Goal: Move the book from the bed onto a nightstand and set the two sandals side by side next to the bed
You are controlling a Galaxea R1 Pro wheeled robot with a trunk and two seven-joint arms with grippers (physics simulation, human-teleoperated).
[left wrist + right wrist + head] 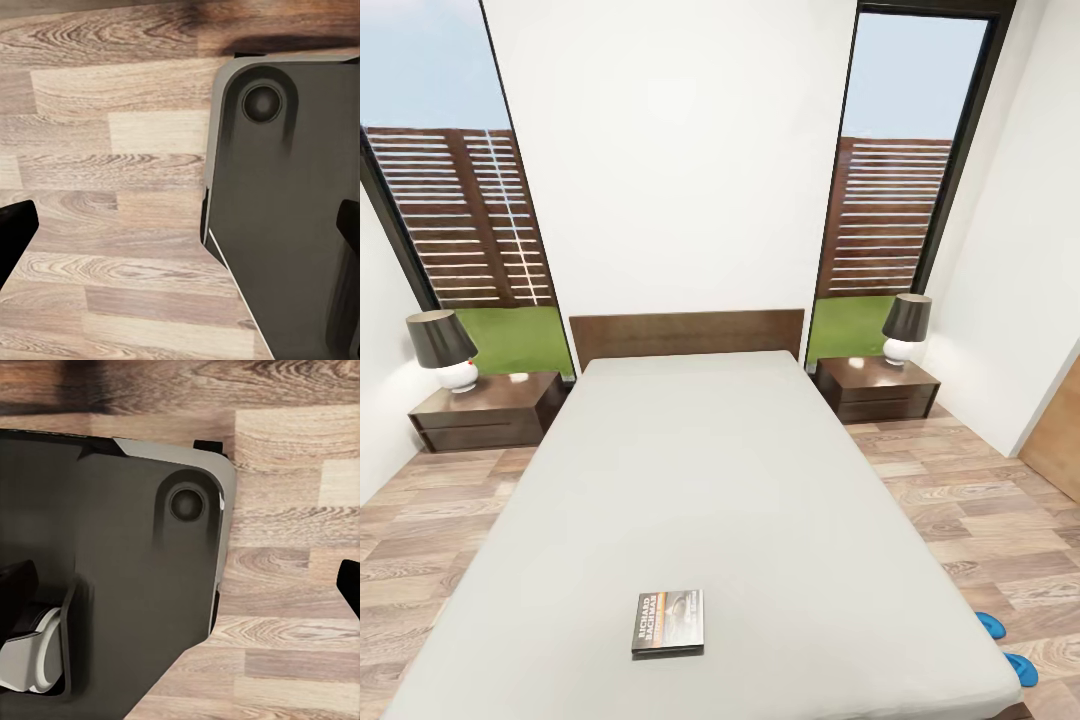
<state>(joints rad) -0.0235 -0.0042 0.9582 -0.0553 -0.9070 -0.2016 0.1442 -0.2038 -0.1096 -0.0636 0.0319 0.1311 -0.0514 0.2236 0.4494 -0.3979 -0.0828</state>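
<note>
Bed (pixel 740 480): near end cut by the frame edge. Sandals (pixel 990 625), (pixel 1022 669): mostly hidden behind the mattress edge. Left end effector (pixel 184 232) and right end effector (pixel 184 592): fingertips cropped at both frame sides; opening undeterminable.

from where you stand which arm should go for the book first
Probably left. The book lies on the bed slightly left of centre, and the left nightstand is that side. Both arms hang over the floor, so it's close.

head faces bed (pixel 760 480), wrists face floor (pixel 112 187)
</note>
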